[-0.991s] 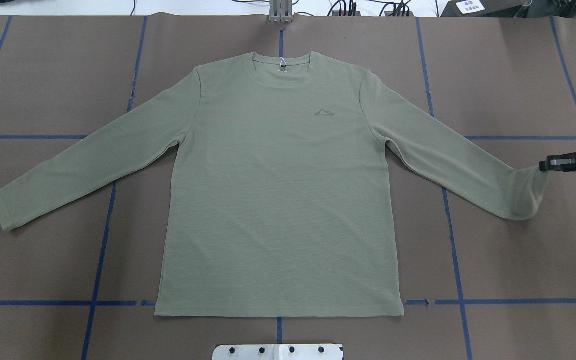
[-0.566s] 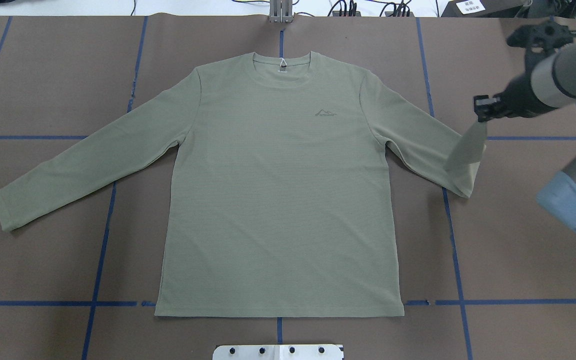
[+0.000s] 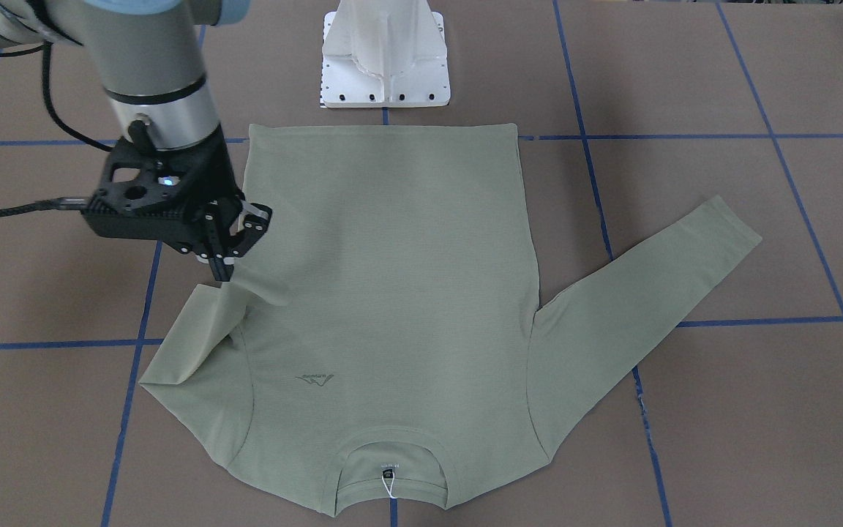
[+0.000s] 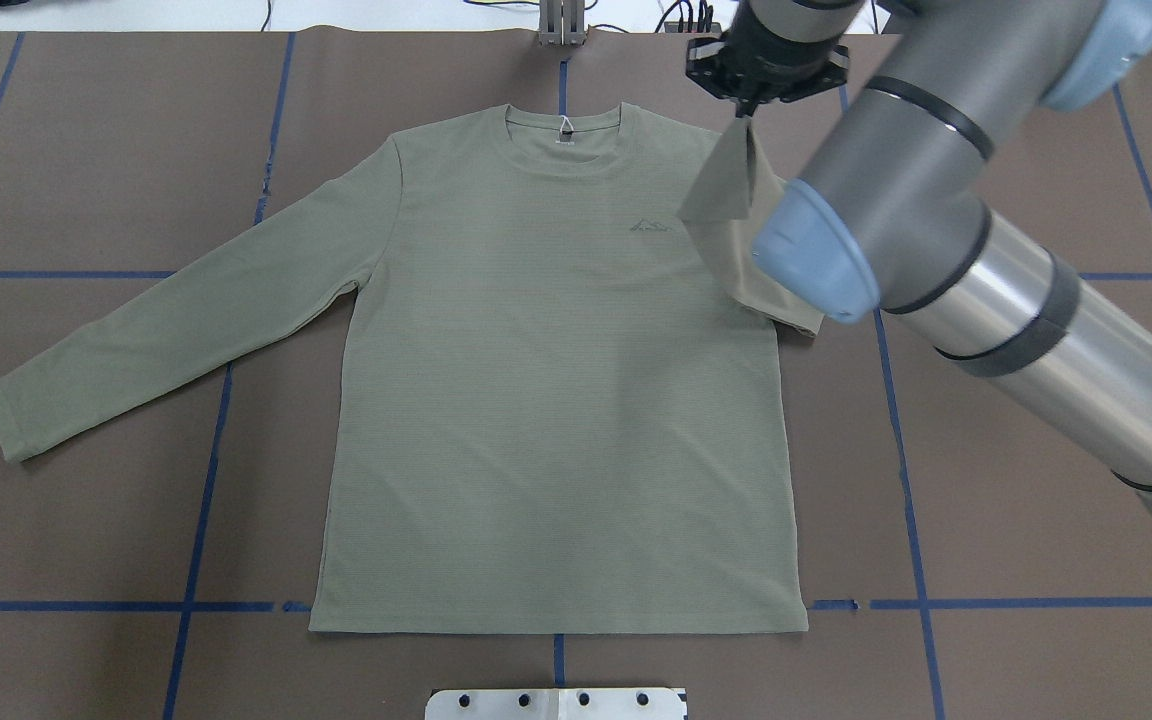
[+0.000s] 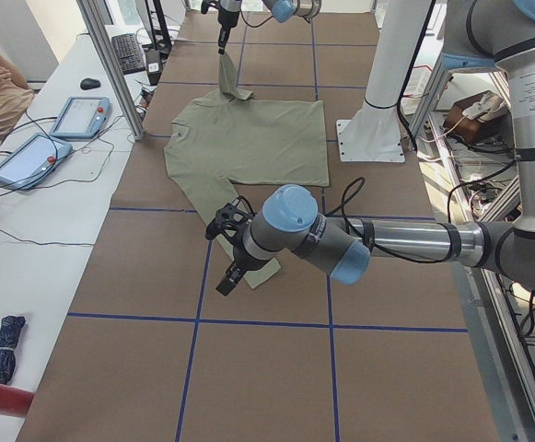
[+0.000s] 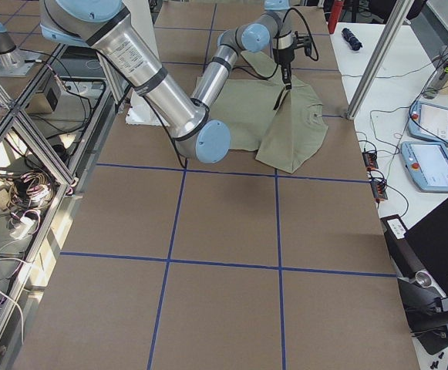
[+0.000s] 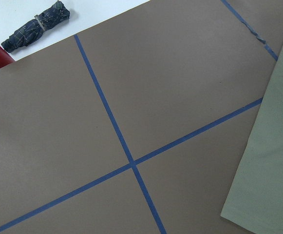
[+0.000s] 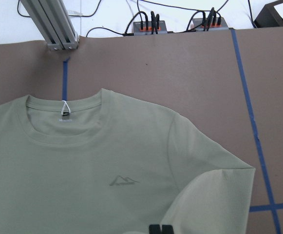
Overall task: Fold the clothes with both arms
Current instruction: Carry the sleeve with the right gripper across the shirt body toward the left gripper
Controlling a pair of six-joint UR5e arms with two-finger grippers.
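Over shirt [image 3: 392, 278] shoulder, R fingers [image 3: 220, 267] clamp sleeve cuff [image 3: 257, 287], hanging beneath; L fingers [image 5: 233, 273]: can't tell.

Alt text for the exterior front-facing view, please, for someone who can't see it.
The right gripper pinches one sleeve cuff of the sage-green shirt, raised and doubled back over the shirt's side. The rest lies flat, front up, on the brown table, the other sleeve stretched outward.

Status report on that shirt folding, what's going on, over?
Right gripper shut on sleeve, held up over the shirt. Left gripper near other cuff, state unclear. Nothing lying on shirt.
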